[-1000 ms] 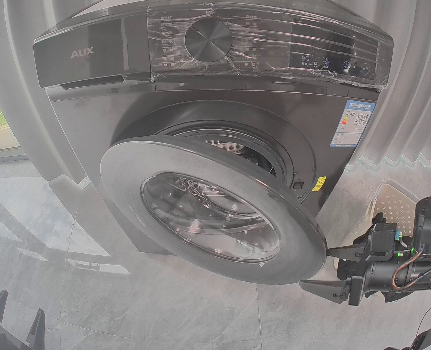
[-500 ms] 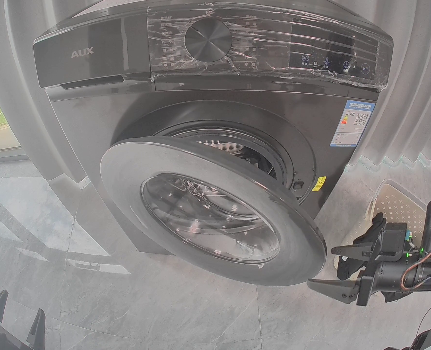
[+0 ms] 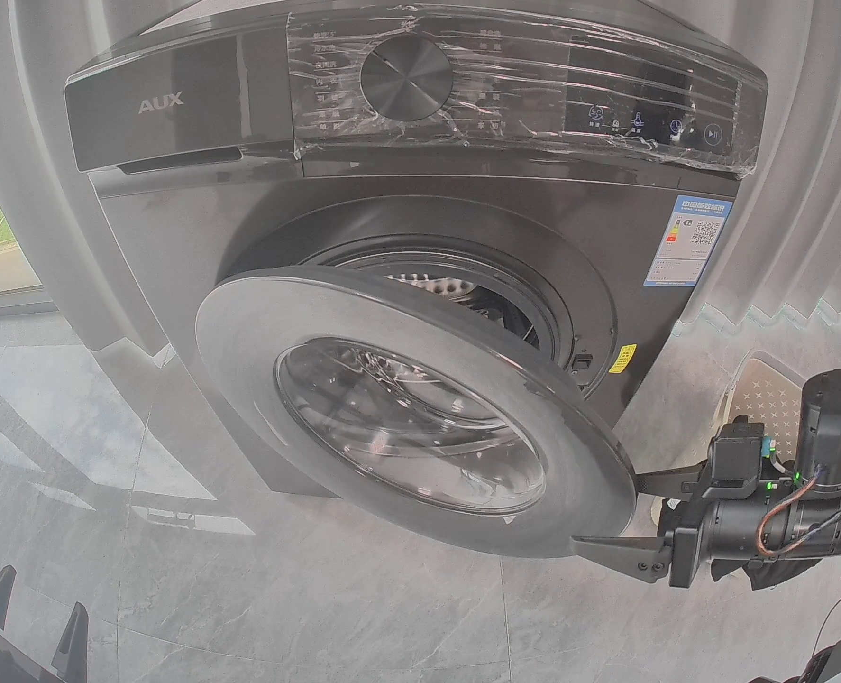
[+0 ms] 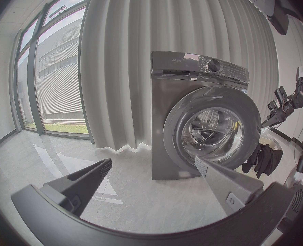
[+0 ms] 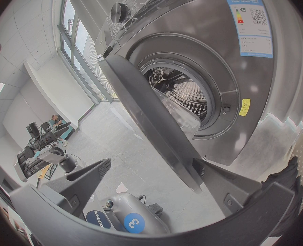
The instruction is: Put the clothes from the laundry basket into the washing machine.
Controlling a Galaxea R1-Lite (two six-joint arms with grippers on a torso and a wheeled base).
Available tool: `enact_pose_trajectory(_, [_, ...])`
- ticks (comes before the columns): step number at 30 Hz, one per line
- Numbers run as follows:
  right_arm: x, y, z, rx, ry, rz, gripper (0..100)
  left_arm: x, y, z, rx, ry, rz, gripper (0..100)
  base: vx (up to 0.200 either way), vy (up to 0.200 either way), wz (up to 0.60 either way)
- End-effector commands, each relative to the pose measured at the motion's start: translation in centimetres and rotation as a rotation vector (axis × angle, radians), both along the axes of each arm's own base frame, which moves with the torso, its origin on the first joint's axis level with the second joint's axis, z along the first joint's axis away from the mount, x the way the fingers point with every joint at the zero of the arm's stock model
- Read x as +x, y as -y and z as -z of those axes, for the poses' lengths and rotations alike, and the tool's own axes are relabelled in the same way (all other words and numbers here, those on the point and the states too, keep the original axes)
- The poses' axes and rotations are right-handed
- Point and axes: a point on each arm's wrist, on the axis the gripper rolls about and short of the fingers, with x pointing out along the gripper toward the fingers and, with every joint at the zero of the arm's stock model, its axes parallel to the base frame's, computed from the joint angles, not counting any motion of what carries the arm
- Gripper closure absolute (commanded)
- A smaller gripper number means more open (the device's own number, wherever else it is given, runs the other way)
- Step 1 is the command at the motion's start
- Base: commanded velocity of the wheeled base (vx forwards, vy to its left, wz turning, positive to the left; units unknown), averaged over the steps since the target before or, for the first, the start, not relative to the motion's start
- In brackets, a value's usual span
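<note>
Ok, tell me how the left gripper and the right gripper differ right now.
The left gripper sits low over bare floor, away from the washing machine; the right gripper is at the free edge of its open door. The left gripper's jaws have nothing between them; the right gripper's jaws stand either side of the door's rim. Both are open, and neither holds anything.

light: bright daylight from windows (image 4: 52, 86) | glare: door glass (image 3: 411, 424), floor (image 4: 73, 161) | edges: fisheye-bent, dark corners
</note>
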Motion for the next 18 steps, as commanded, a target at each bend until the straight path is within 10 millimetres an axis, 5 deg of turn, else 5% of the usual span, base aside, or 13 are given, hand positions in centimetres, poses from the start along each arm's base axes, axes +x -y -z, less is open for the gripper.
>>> enact_pose_trajectory(1, [0.0, -0.2, 0.3, -0.007, -0.015, -0.015, 0, 0.0, 0.0, 0.5, 0.0, 0.002, -0.001, 0, 0.0, 0.0, 0.0])
enact_pose_trajectory(18, [-1.6, -0.7, 0.9, 0.038, -0.077, -0.206, 0, 0.0, 0.0, 0.5, 0.0, 0.0, 0.001, 0, 0.0, 0.0, 0.0])
